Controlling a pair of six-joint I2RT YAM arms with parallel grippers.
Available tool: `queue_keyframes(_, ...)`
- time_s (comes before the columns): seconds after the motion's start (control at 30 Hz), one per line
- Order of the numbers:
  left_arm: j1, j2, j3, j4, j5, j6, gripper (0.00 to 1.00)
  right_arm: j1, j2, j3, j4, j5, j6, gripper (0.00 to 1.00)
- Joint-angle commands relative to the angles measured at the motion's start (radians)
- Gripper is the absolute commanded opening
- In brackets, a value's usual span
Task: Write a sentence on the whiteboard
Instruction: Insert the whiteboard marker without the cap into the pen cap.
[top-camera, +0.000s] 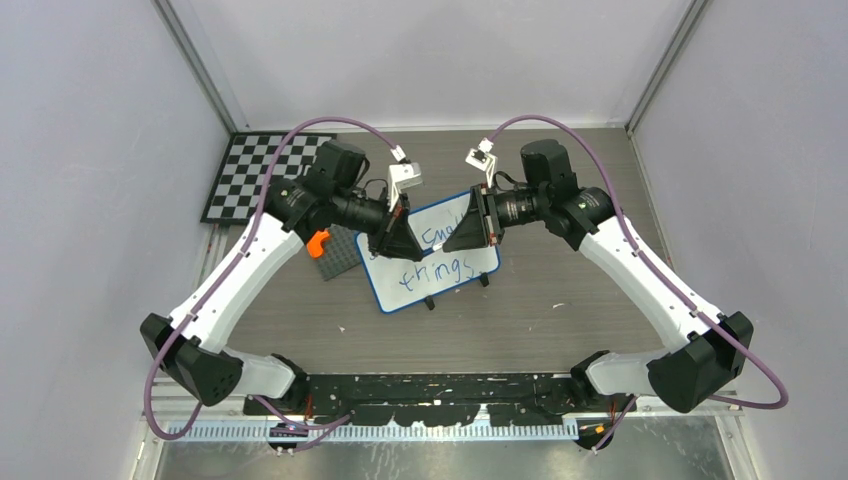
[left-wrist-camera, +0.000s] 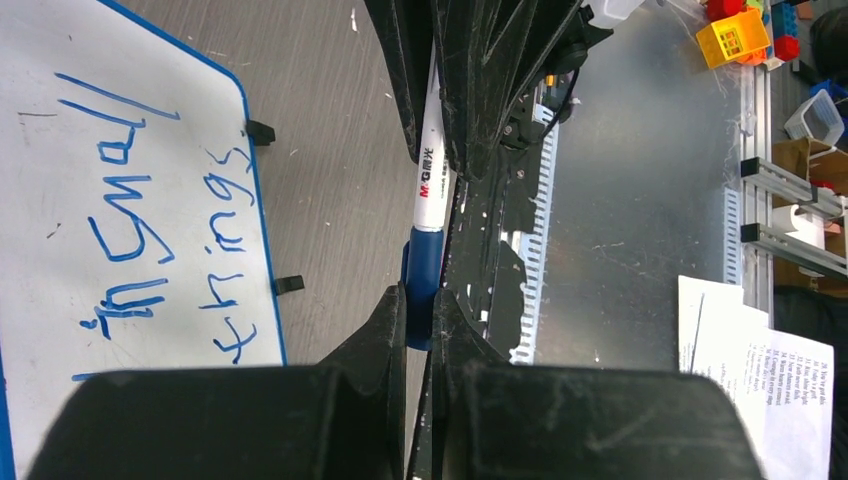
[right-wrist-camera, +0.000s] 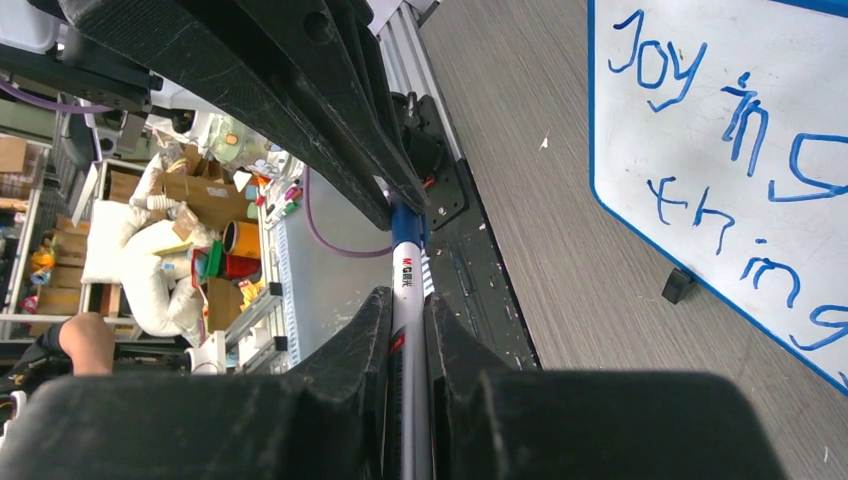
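Marker (left-wrist-camera: 428, 190) bridges both your jaws: no passage between. Whiteboard (top-camera: 440, 275) right beneath them, studded plate (top-camera: 340, 260) outboard of left jaws. Bench (top-camera: 560, 330) nearward open to you.

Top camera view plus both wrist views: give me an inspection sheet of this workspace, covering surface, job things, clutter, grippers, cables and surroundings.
Surface: grey wood-grain table, a few pale specks.
Job's things: whiteboard at centre; sentence in blue, two lines, reads "Joy in small things".
Clutter: checkerboard at far left; grey studded plate by the board's left edge.
Grippers: left gripper shut on the marker at its blue end; right gripper shut on its white barrel; both above the board.
Cables: a purple cable arches over each arm; none on the board.
Surroundings: plain walls on three sides; boxes, toy bricks and paper sheets beyond the near edge.
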Motion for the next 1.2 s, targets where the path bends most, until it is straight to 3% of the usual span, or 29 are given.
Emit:
queue_keyframes(0.0, -0.021, 0.017, 0.085, 0.183, 0.079, -0.055, 0.00, 0.047, 0.005, 0.009, 0.009, -0.034, -0.030, 0.00)
queue_keyframes(0.53, -0.025, 0.052, 0.090, 0.298, 0.174, -0.213, 0.00, 0.105, 0.012, 0.041, -0.110, -0.068, -0.173, 0.00)
queue_keyframes(0.7, -0.025, 0.044, 0.075, 0.292, 0.156, -0.202, 0.00, 0.105, 0.008, 0.049, -0.117, -0.043, -0.174, 0.00)
queue_keyframes(0.9, -0.021, 0.025, 0.063, 0.191, 0.058, -0.088, 0.01, 0.075, 0.003, 0.073, -0.125, 0.018, -0.168, 0.00)
queue_keyframes(1.03, -0.001, 0.004, 0.066, 0.114, 0.008, 0.006, 0.33, 0.041, -0.010, 0.078, -0.124, 0.062, -0.154, 0.00)
queue_keyframes(1.17, 0.001, -0.022, 0.086, 0.030, -0.057, 0.111, 0.51, 0.026, -0.021, 0.063, -0.124, 0.097, -0.147, 0.00)
